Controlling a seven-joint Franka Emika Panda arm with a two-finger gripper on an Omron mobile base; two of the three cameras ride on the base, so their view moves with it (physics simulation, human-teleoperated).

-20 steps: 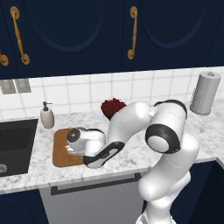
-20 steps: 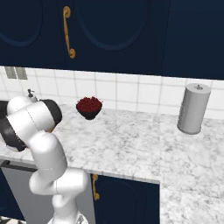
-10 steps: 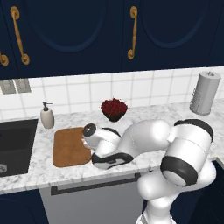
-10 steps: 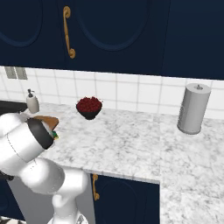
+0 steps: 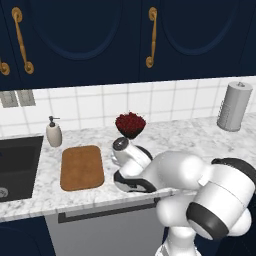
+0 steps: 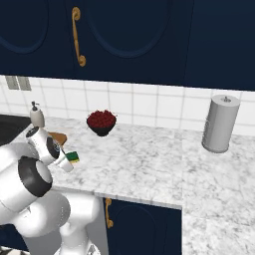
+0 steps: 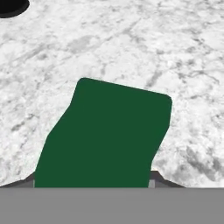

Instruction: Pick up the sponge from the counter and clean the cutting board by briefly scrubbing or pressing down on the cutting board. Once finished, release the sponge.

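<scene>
gripper (image 6: 69, 160): pinching the sponge (image 7: 105, 138)
sponge: over the counter (image 7: 131, 48), beside the cutting board (image 5: 81, 167)

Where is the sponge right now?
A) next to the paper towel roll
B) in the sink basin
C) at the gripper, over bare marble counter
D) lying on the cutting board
C: the hand view shows the green sponge right at the gripper with the counter beneath it, and the cutting board lies bare.

Navy cabinets (image 5: 100, 35) with brass handles (image 5: 151, 37), white tiled wall (image 6: 149, 107), dark sink (image 5: 15, 167), wall outlet (image 5: 17, 98)
</scene>
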